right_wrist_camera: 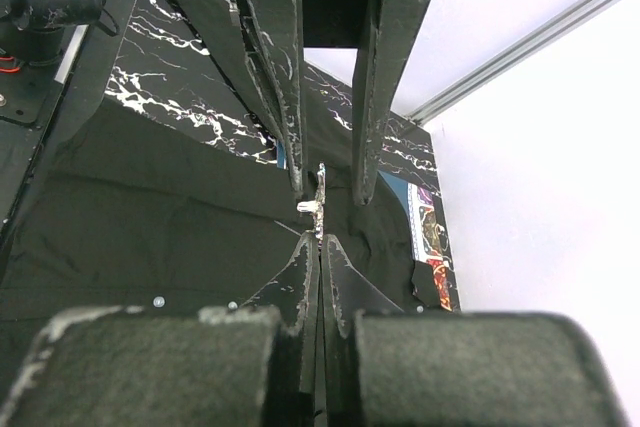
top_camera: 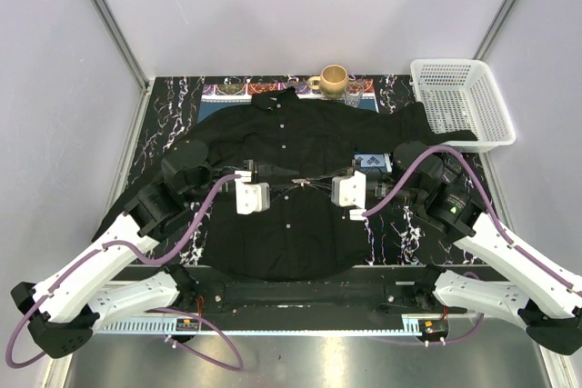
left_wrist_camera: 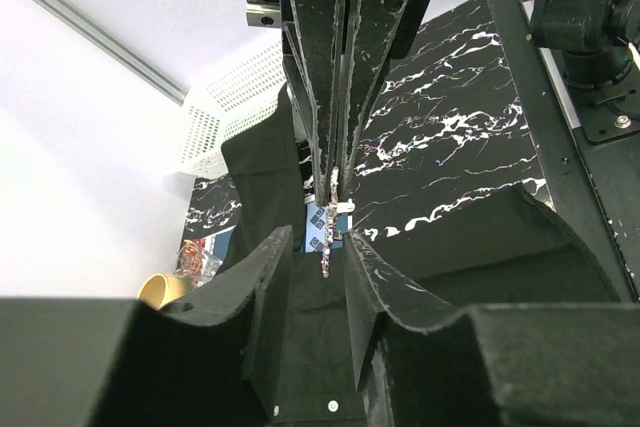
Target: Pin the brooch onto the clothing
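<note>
The clothing [top_camera: 309, 138], a black button-up shirt, lies spread flat on the table. Both grippers meet tip to tip high above its chest. My right gripper [right_wrist_camera: 321, 239] is shut on the brooch [right_wrist_camera: 320, 202], a small silvery ornament that sticks out past its fingertips. In the left wrist view the brooch [left_wrist_camera: 329, 237] hangs from the right gripper's shut fingers. Its lower end reaches the gap of my left gripper [left_wrist_camera: 318, 247]. The left jaws stand apart on either side of the brooch, with space showing on both sides. White shirt buttons [left_wrist_camera: 333, 406] show below.
A white mesh basket [top_camera: 459, 102] stands at the back right, one sleeve reaching its base. A tan cup [top_camera: 333, 79] and a small glass [top_camera: 354, 93] sit behind the collar on a patterned mat [top_camera: 227, 90]. A blue card [top_camera: 373, 161] lies beside the shirt.
</note>
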`<act>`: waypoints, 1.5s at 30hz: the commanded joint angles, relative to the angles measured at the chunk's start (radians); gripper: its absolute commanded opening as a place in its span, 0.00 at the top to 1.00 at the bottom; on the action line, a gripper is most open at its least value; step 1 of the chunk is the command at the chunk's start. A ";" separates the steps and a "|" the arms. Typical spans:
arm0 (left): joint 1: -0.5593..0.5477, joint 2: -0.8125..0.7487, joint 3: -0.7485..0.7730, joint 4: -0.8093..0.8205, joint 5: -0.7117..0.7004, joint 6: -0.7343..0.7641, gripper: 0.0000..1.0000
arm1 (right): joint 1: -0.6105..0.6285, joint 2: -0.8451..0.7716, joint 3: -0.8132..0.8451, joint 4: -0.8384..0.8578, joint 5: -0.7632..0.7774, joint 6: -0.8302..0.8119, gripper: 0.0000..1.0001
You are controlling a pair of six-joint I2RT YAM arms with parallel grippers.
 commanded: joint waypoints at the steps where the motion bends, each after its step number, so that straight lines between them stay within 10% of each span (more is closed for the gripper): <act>1: -0.009 0.004 0.046 0.020 -0.012 0.039 0.69 | 0.021 -0.022 0.003 0.034 0.004 -0.027 1.00; 10: -0.011 -0.015 0.040 0.003 -0.012 0.007 1.00 | 0.032 0.001 0.029 0.050 0.025 0.069 1.00; 14: -0.011 -0.056 -0.003 0.052 -0.140 -0.056 1.00 | 0.030 0.030 0.082 0.024 0.105 0.334 0.80; 18: -0.011 -0.108 -0.060 0.096 -0.191 -0.059 1.00 | 0.030 0.018 0.078 0.030 0.123 0.492 0.35; 22: -0.011 -0.120 -0.065 0.100 -0.198 -0.076 1.00 | 0.030 0.043 0.102 0.002 0.127 0.583 0.25; 31: 0.036 -0.102 -0.019 0.078 -0.029 -0.350 1.00 | 0.030 0.070 0.164 -0.007 0.050 0.574 0.27; 40: 0.159 -0.051 -0.003 0.130 0.166 -0.643 1.00 | 0.029 0.080 0.174 -0.026 -0.065 0.588 0.64; 45: 0.167 -0.047 -0.011 0.166 0.224 -0.671 1.00 | 0.030 0.092 0.182 -0.041 -0.054 0.592 0.56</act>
